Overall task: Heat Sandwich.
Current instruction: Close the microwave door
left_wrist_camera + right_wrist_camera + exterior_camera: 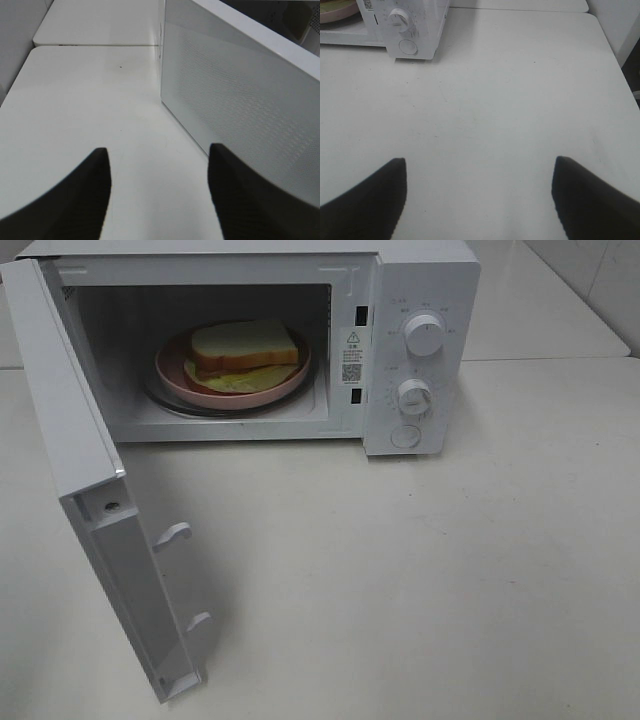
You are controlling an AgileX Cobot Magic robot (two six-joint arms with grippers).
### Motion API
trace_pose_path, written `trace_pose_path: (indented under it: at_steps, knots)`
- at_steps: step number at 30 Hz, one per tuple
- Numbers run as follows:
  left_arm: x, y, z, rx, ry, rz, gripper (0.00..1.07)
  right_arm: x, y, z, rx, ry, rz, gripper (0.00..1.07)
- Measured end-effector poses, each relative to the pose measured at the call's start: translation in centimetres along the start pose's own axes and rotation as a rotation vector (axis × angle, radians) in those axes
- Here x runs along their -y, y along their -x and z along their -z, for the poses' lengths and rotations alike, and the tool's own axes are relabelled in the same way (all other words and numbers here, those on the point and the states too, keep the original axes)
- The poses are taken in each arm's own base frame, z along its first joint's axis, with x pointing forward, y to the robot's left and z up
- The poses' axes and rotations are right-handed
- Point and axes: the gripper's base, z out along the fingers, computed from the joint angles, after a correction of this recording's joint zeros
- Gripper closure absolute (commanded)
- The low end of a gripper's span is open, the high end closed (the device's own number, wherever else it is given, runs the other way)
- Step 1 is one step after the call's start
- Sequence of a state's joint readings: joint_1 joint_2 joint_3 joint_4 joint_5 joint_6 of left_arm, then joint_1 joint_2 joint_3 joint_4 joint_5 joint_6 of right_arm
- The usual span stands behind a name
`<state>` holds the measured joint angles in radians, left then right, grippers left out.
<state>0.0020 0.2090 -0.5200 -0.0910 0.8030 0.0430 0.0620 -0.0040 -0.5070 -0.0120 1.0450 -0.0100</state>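
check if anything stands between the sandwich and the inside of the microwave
Nothing visible does. The sandwich already sits on its pink plate inside the microwave. The door stands swung wide open, off to the left of the opening, not across it.

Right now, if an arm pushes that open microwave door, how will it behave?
Door likely swings freely: it stands wide open, nothing in its path. Looks like a thin panel, so probably light. A hard shove might slide the microwave on the smooth table.
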Motion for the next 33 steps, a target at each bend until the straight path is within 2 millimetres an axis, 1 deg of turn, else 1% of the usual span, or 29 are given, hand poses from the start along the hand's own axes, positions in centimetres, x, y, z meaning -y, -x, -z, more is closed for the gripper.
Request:
trace_pose_path:
  at_steps: [1,3,4,5,6,8,9,10,12,13,14,17,18,19,22,23,24,26,28,30,32,33]
  knots:
    - [-0.1,0.3,-0.9,-0.029,0.007,-0.002,0.78,0.0,0.0,0.0,0.0,0.0,0.0,0.31]
    - [-0.3,0.6,-1.9,-0.057,0.021,-0.012,0.92,0.0,0.0,0.0,0.0,0.0,0.0,0.31]
    - [-0.3,0.6,-1.9,-0.057,0.021,-0.012,0.92,0.0,0.0,0.0,0.0,0.0,0.0,0.31]
    - [-0.3,0.8,-2.3,-0.061,0.024,-0.013,1.0,0.0,0.0,0.0,0.0,0.0,0.0,0.31]
    - [-0.5,0.9,-3.4,-0.073,0.028,-0.013,1.07,0.0,0.0,0.0,0.0,0.0,0.0,0.31]
    - [-0.5,0.8,-4.4,-0.078,0.031,-0.011,1.07,0.0,0.0,0.0,0.0,0.0,0.0,0.31]
    - [-0.5,0.8,-4.4,-0.078,0.031,-0.011,1.07,0.0,0.0,0.0,0.0,0.0,0.0,0.31]
    - [-0.6,0.7,-5.5,-0.067,0.033,-0.008,1.07,0.0,0.0,0.0,0.0,0.0,0.0,0.31]
    - [-0.7,0.6,-6.4,-0.03,0.036,-0.003,1.07,0.0,0.0,0.0,0.0,0.0,0.0,0.31]
    - [-0.8,0.2,-7.4,-0.005,0.041,-0.002,1.07,0.0,0.0,0.0,0.0,0.0,0.0,0.31]
    - [-0.8,0.2,-7.4,-0.005,0.041,-0.002,1.07,0.0,0.0,0.0,0.0,0.0,0.0,0.31]
    - [-1.0,-0.5,-8.7,0.035,0.049,-0.004,1.07,0.0,0.0,0.0,0.0,0.0,0.0,0.31]
    - [-1.2,-0.9,-9.6,0.076,0.056,-0.013,1.07,0.0,0.0,0.0,0.0,0.0,0.0,0.31]
    - [-1.2,-0.9,-9.6,0.076,0.056,-0.013,1.07,0.0,0.0,0.0,0.0,0.0,0.0,0.31]
    - [-1.3,-1.5,-10.6,0.131,0.065,-0.022,1.07,0.0,0.0,0.0,0.0,0.0,0.0,0.31]
    - [-1.4,-1.9,-11.2,0.158,0.072,-0.025,1.07,0.0,0.0,0.0,0.0,0.0,0.0,0.31]
    - [-1.4,-1.9,-11.2,0.158,0.072,-0.025,1.07,0.0,0.0,0.0,0.0,0.0,0.0,0.31]
    - [-1.5,-2.3,-11.9,0.171,0.077,-0.027,1.07,0.0,0.0,0.0,0.0,0.0,0.0,0.31]
    - [-1.6,-2.2,-12.8,0.206,0.081,-0.037,1.07,0.0,0.0,0.0,0.0,0.0,0.0,0.31]
    - [-1.6,-2.2,-13.2,0.216,0.08,-0.048,1.07,0.0,0.0,0.0,0.0,0.0,0.0,0.31]
    - [-1.6,-2.1,-13.8,0.232,0.072,-0.08,1.07,0.0,0.0,0.0,0.0,0.0,0.0,0.31]
    - [-1.4,-2.0,-14.4,0.246,0.056,-0.11,1.07,0.0,0.0,0.0,0.0,0.0,0.0,0.31]
